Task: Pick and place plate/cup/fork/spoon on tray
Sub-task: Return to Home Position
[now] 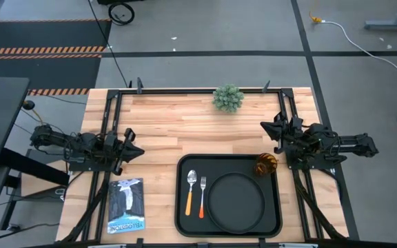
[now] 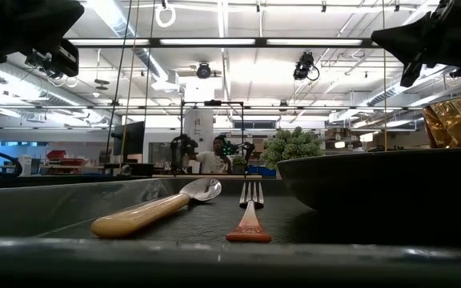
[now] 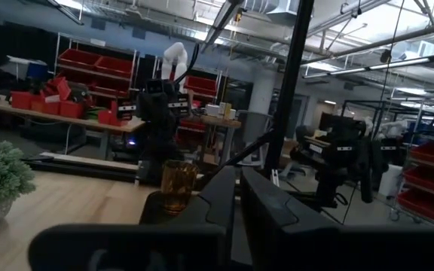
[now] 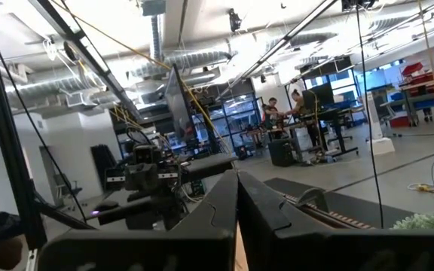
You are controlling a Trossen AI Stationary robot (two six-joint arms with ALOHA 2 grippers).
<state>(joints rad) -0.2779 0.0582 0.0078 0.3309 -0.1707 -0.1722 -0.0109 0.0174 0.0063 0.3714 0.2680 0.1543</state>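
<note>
Large black rectangular tray (image 1: 182,207) with rounded corners and a raised rim sits on the near middle of my light wooden slatted table (image 1: 164,131), and all four pieces are on it. Round matte black plate (image 1: 236,200) fills the tray's right half. Small amber translucent textured cup (image 1: 267,164) stands upright in the tray's far right corner, just beyond the plate's rim; from table height it shows behind the plate at the right edge (image 2: 457,122). Slim fork (image 1: 202,198) with silver tines and thin orange handle lies just left of the plate, tines toward the far side. Small spoon (image 1: 191,191) with silver oval bowl and orange handle lies beside it, farther left, parallel, the two apart. My left gripper (image 1: 131,147) hovers over the table's left edge, pointing toward the centre, well apart from the tray; through its wrist camera the two dark fingers (image 3: 273,218) lie closed together, nothing between them. My right gripper (image 1: 273,131) hovers above the right side, near the cup but not touching it; its fingers (image 4: 258,203) also meet, clenched on nothing. Bushy green potted plant (image 1: 228,98) at the far edge, centre. Blue booklet (image 1: 126,205) flat on the table left of the tray.
</note>
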